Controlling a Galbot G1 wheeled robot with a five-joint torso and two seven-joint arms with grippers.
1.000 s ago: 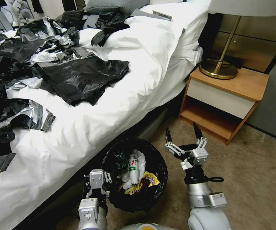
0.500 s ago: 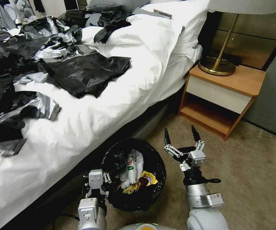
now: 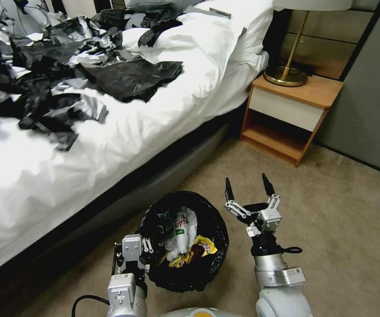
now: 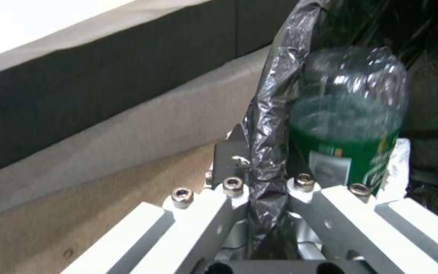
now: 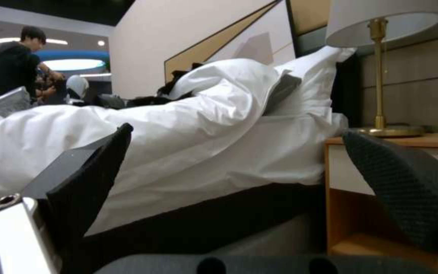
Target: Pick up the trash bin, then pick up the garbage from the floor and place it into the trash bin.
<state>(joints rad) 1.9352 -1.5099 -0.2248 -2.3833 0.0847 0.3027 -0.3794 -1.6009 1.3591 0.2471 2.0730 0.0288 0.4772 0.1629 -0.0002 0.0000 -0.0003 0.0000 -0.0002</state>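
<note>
The trash bin (image 3: 218, 229), lined with a crinkly black bag, hangs low in front of me in the head view. My left gripper (image 3: 147, 245) is shut on its near-left rim. In the left wrist view the black liner (image 4: 270, 125) is pinched between the left gripper (image 4: 265, 173) fingers. Garbage lies inside the bin: a green-labelled bottle (image 4: 351, 125), a second bottle (image 3: 182, 231), white paper and a yellow wrapper (image 3: 201, 248). My right gripper (image 3: 248, 190) is open and holds nothing, just right of the bin over the floor (image 3: 339, 229).
A bed (image 3: 124, 132) with white bedding and black plastic sheets (image 3: 130, 79) runs along the left. A wooden nightstand (image 3: 289, 112) with a brass lamp (image 3: 286, 75) stands at the back right. A grey wall (image 3: 370, 92) lies beyond it. Open carpet lies to the right.
The whole head view has shifted: bed and nightstand sit farther up and away, and more carpet shows. Both arms and the bin keep their places relative to me.
</note>
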